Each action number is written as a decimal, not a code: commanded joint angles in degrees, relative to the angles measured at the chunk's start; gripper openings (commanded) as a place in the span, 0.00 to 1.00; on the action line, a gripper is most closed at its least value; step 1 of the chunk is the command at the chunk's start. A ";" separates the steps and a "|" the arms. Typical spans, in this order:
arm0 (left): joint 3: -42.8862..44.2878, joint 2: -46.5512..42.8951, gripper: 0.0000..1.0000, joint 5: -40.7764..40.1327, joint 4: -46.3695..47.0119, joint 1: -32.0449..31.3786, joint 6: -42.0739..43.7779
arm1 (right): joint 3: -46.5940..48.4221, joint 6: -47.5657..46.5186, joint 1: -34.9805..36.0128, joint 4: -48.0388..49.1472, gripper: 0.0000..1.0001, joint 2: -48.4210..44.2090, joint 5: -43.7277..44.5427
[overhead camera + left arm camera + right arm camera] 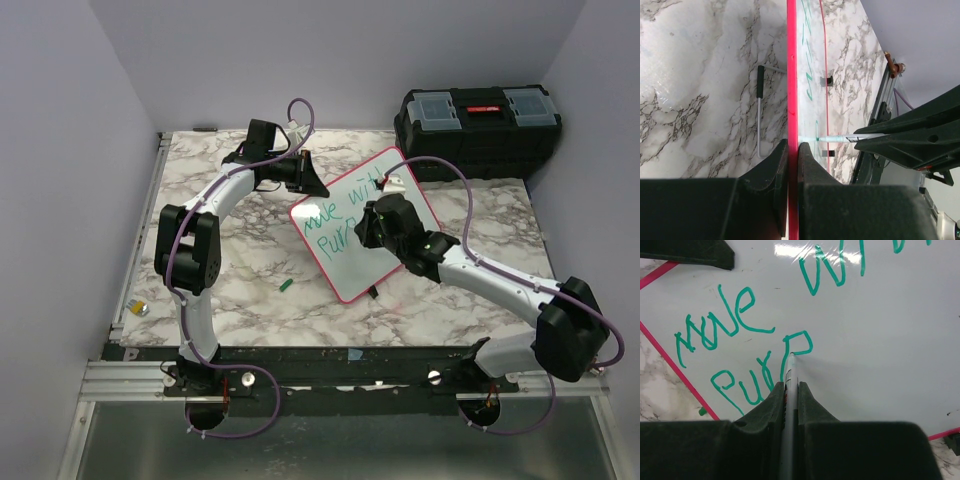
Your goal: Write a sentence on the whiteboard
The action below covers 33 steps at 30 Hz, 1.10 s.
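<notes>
Step in hand: writing, part-way through the second line. The whiteboard (355, 265) sits mid-table on the marble table (480, 215), turned diagonally between the two arms; it is propped up at a tilt. The left gripper (312, 185) is at its far-left edge, and the left wrist view shows its jaws closed narrow on the pink-red frame, bracing the board. The right gripper (791, 385) hovers over the board's middle, jaws pinched tight on the marker (790, 370), whose tip touches the surface at the foot of the loop of the newest letter. Green text so far reads roughly "mue wit…" above and "PurP" below; the first line's end is cut off in the wrist view. We judge the sentence unfinished. The next move calls for light, even tip contact while the right arm steps rightward for the following letter, where bare white remains, with the left clamp firm so the board does not skid. Counts: one table; one black toolbox (478, 120) at the far right corner, close to the board's far corner; one whiteboard; two arms, two grippers; one marker; two lines of writing; one small green piece (287, 285), probably the cap, lying near the board's near-left edge; one small unidentified object (143, 308) at the table's left edge.
</notes>
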 commanded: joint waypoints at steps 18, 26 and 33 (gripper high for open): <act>-0.53 -0.99 0.00 -1.35 4.09 0.70 4.99 | 3.85 -3.43 0.00 -7.59 0.01 -5.86 1.29; -0.68 -0.89 0.00 -1.20 4.51 0.65 4.64 | 4.20 -5.27 0.00 -15.15 0.01 -9.68 -0.20; -1.37 -1.24 0.00 -1.36 4.95 0.65 4.48 | 3.40 -2.81 0.01 -16.44 0.01 -10.91 3.34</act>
